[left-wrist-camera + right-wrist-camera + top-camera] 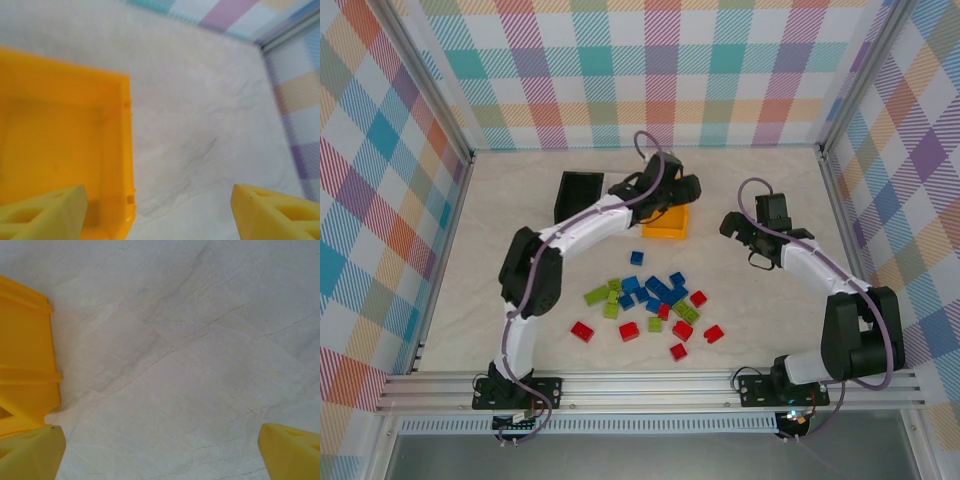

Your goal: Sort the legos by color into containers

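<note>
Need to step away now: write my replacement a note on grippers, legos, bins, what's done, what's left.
Left gripper: open, empty, over the orange bin's edge.
Right gripper: open, empty, above the table beside that bin.
Black bin: left of the orange one.
Red, blue and green legos lie loose on the table, one blue lego apart.
Done: no lego visible in either bin.
Left: all the sorting.

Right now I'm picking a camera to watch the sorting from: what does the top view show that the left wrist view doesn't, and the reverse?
The top view gives the brick pile, red, blue and green, the black bin and the right tool. The left wrist view gives the orange bin's inner floor close up, bare where seen, with the left tool open over its edge. Both share the orange bin, the table and the checked wall.
</note>
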